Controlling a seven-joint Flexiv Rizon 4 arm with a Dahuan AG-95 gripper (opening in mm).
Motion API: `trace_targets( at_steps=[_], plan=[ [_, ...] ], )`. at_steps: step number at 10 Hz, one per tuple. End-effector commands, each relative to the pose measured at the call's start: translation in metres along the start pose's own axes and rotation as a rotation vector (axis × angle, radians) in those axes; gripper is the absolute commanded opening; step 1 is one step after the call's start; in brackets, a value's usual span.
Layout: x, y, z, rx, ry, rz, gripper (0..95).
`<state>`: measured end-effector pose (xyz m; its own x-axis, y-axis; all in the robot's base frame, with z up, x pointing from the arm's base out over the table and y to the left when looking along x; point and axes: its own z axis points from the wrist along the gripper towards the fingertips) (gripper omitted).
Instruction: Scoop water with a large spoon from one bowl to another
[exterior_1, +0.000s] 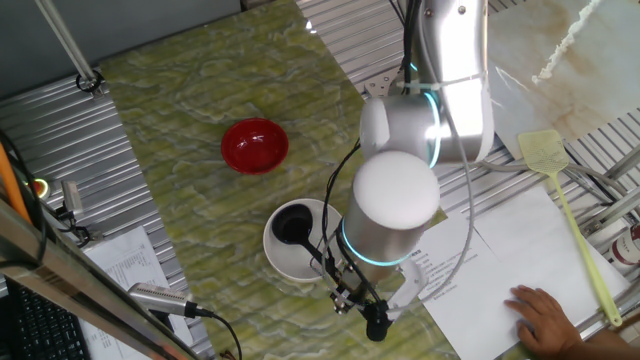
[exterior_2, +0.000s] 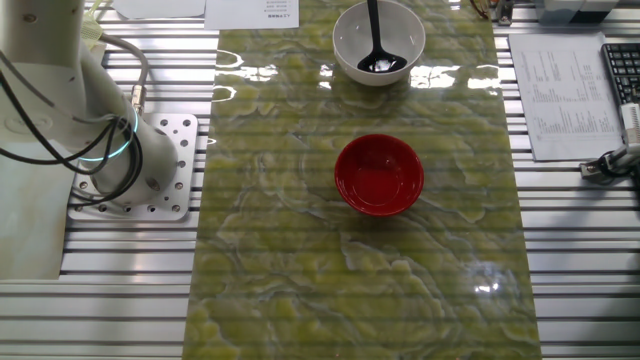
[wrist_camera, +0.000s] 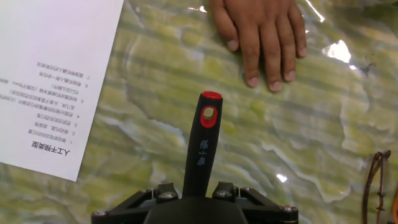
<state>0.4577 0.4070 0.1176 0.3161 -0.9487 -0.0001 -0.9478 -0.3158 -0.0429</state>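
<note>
large spoon (wrist_camera: 200, 146) handle: small blue characters, unreadable | paper sheet (wrist_camera: 53, 74): printed lines, illegible

black long-handled ladle (exterior_2: 375, 45) sits in the wide white round bowl (exterior_2: 345, 55); small glossy red bowl (exterior_2: 379, 176) well apart on the same green marbled mat (exterior_2: 280, 250); yellow-green fly swatter (exterior_1: 562, 200) off beside it

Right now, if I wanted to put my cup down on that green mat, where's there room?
The widest bare stretch of the green mat lies beyond the red bowl, on the side away from the white bowl. The strip between the two bowls is narrower. Around the white bowl it is crowded: the ladle, the claw shut on its handle, and a person's hand.
</note>
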Motion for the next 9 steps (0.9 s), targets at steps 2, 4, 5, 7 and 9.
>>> trace_targets(
  at_steps=[2,4,5,7,9],
  plan=[
    [0.0006,0.0004,0.0024,-0.002,0.005,-0.012,38.0],
    [0.0018,0.0009,0.0050,-0.004,0.017,-0.015,38.0],
    [0.0020,0.0012,0.0064,-0.004,0.013,-0.014,38.0],
    [0.0021,0.0014,0.0071,-0.005,0.016,-0.021,38.0],
    [0.0023,0.0015,0.0074,-0.003,0.013,-0.016,38.0]
  ],
)
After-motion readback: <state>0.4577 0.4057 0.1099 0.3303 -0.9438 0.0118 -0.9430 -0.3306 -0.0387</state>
